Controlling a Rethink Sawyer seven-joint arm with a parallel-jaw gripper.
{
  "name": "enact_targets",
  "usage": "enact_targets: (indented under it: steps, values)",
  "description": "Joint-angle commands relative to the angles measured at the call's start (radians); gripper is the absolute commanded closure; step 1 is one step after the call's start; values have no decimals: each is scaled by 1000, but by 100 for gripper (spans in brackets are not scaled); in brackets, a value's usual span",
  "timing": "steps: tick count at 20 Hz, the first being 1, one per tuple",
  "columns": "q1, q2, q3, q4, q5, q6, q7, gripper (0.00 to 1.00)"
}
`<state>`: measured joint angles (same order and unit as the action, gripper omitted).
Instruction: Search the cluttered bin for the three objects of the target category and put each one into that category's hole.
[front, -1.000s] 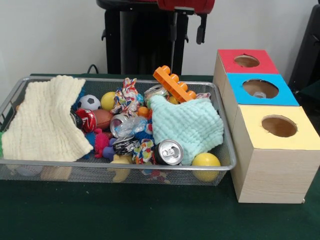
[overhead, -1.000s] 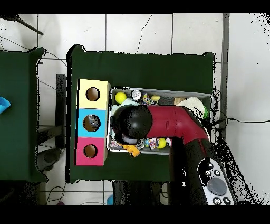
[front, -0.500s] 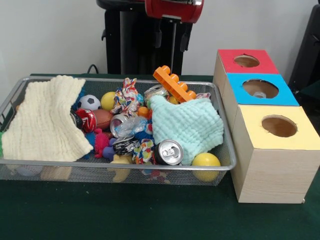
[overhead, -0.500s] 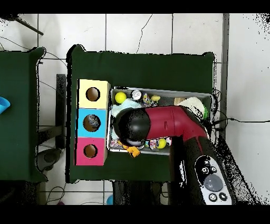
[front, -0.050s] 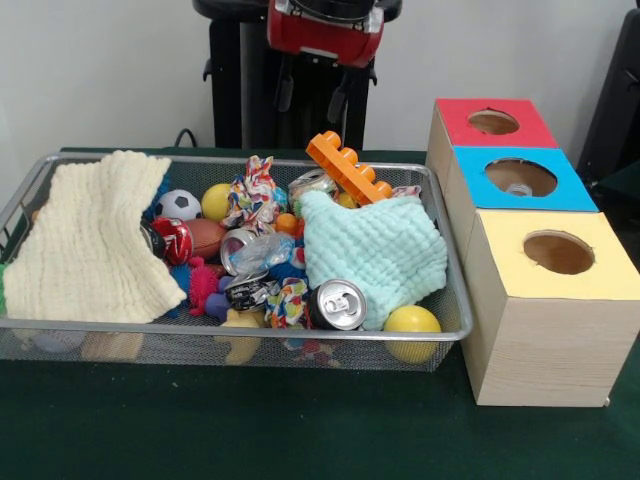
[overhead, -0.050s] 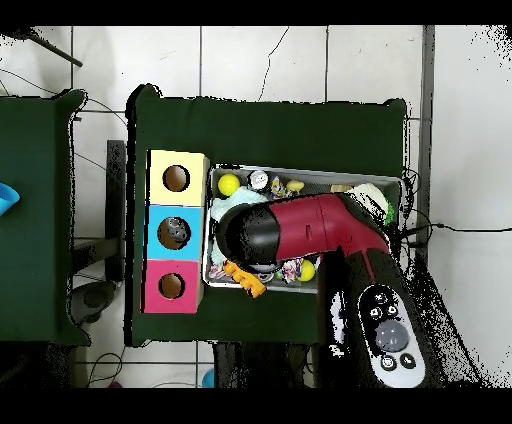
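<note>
Your gripper (front, -0.050s: 310, 95) hangs empty, fingers apart, above the bin; drop straight, clearing the orange brick (front, -0.050s: 348, 167).

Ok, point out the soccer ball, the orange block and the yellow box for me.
soccer ball (front, -0.050s: 179, 204), front view, its top face
orange block (front, -0.050s: 349, 167), front view, middle studs
yellow box (front, -0.050s: 505, 256), front view, lid left of hole
</note>
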<state>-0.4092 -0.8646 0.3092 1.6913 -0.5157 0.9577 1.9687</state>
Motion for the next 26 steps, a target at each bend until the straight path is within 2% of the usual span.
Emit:
enact_targets:
  steps: [1,4,9,13,18,22,26]
  values:
    - [31,46,-64,-78,-114,19,37,0]
    - [65,76,-108,-102,-154,4,105,0]
    - [93,95,-147,-126,-157,8,131,0]
    - [111,124,-188,-142,-172,-26,157,0]
    - [126,169,-225,-152,-193,-105,178,0]
    - [131,220,-249,-133,-200,-238,216,0]
    - [161,251,-285,-125,-191,-298,230,0]
